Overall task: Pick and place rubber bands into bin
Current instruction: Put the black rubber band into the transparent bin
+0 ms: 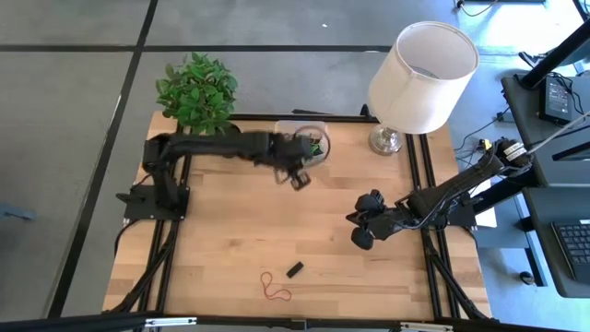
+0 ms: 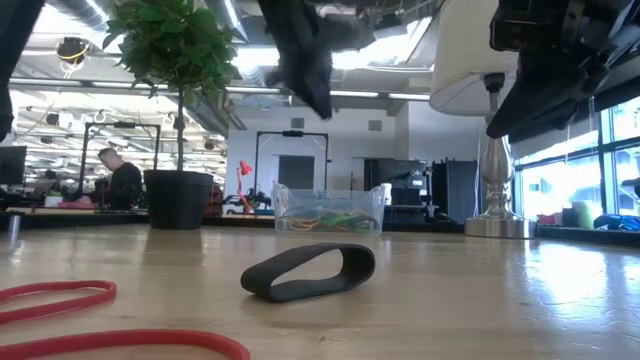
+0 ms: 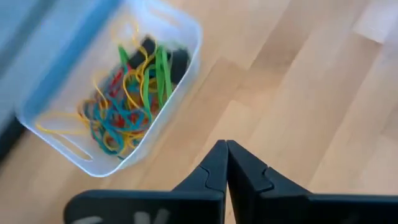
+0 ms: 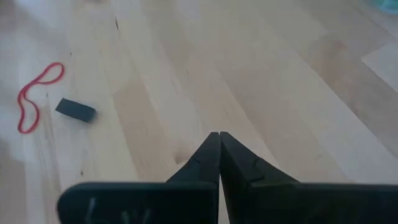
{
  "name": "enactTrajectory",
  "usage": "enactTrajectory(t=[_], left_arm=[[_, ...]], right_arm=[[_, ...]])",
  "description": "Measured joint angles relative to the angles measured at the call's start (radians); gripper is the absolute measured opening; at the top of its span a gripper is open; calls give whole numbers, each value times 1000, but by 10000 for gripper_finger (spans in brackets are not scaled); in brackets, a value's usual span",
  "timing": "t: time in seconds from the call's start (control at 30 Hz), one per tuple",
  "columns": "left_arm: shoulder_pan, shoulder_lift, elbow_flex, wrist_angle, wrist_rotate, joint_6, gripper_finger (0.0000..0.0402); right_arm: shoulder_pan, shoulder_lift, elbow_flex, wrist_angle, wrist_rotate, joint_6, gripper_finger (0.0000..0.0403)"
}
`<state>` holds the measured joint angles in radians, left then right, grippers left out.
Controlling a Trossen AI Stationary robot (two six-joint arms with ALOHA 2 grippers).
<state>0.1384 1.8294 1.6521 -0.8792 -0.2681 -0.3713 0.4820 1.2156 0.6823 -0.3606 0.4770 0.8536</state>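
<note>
The clear plastic bin (image 3: 118, 93) stands near the table's far edge and holds a tangle of red, green, yellow, blue and black rubber bands (image 3: 134, 87); it also shows in the high view (image 1: 309, 140) and the low view (image 2: 330, 210). My left gripper (image 3: 226, 149) is shut and empty, just on the near side of the bin (image 1: 297, 175). A black band (image 1: 295, 270) stands on its edge on the wood near the table's near edge, and a red band (image 1: 274, 288) lies flat beside it. My right gripper (image 4: 217, 140) is shut and empty, over the table's right half (image 1: 364, 226).
A potted plant (image 1: 196, 92) stands at the far left corner and a white-shaded lamp (image 1: 419, 78) at the far right. Bare wood (image 1: 240, 221) lies between the bin and the two loose bands. People and desks show in the room beyond the table.
</note>
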Motion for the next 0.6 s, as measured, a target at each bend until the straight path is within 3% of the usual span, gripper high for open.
enactTrajectory(t=[0.1,0.23,0.43,0.6], left_arm=[[-98,-58,-53,66,-110,33,1],[-194,-162,-189,203,-123,98,1],[-253,-401,-523,529,-1,207,1],[-270,-625,-808,739,91,246,1]], right_arm=[[0,0,0,0,0,-1,7],[0,0,0,6,0,8,7],[0,3,-1,76,-83,-76,6],[9,51,27,225,-65,-172,3]])
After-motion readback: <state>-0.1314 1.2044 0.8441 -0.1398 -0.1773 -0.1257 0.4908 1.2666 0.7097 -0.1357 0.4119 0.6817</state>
